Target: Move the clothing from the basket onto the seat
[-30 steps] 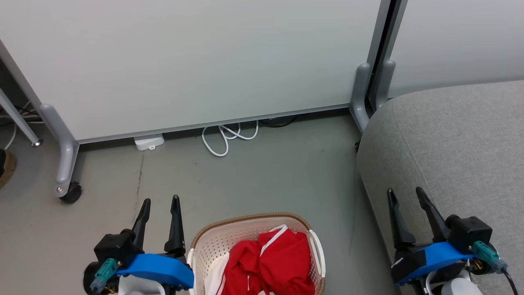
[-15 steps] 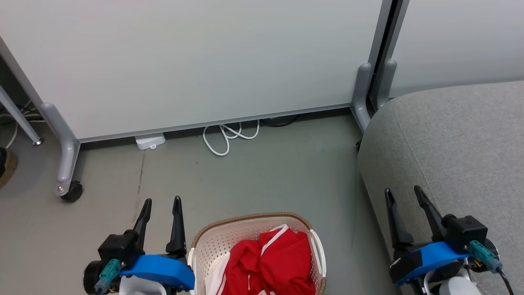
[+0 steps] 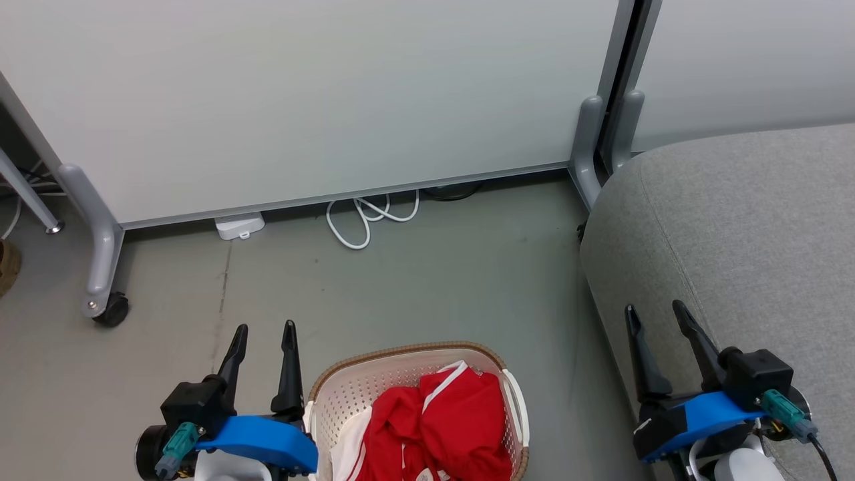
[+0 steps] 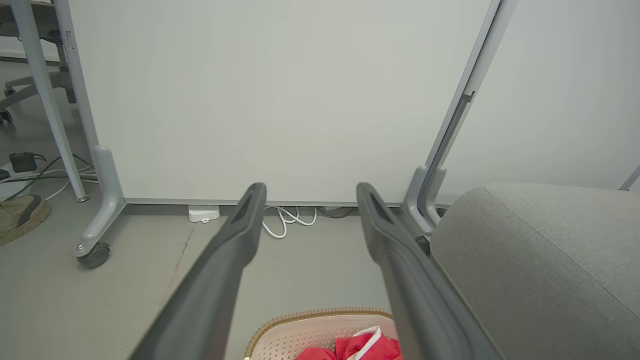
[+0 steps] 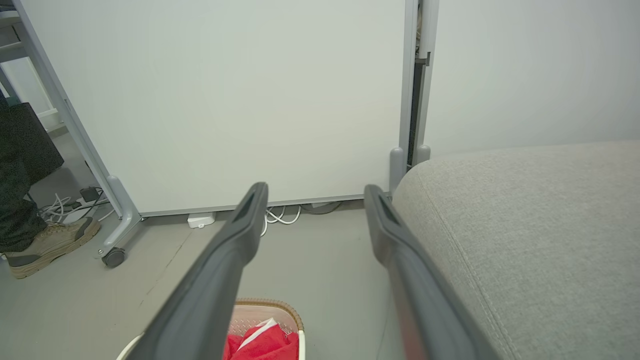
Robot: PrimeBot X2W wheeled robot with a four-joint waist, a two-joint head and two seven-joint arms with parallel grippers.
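Red clothing (image 3: 437, 427) with white stripes lies bunched in the cream basket (image 3: 347, 394), which stands on the floor at the bottom middle of the head view. Both show low in the left wrist view, clothing (image 4: 367, 345) and basket (image 4: 300, 327), and in the right wrist view, clothing (image 5: 262, 342) and basket (image 5: 260, 310). The grey seat (image 3: 748, 240) (image 4: 540, 260) (image 5: 530, 225) fills the right. My left gripper (image 3: 264, 329) is open just left of the basket. Over the seat's edge my right gripper (image 3: 654, 307) is open. Neither holds anything.
A white wheeled partition (image 3: 300, 100) stands behind, its castor foot (image 3: 103, 308) at the left. A white cable coil (image 3: 364, 220) and a small white box (image 3: 239, 226) lie at its base. A person's shoe (image 5: 47, 245) rests on the floor at the left.
The head view has shifted slightly, so the scene sits a little higher and to the left. Both grippers stay open in about the same places.
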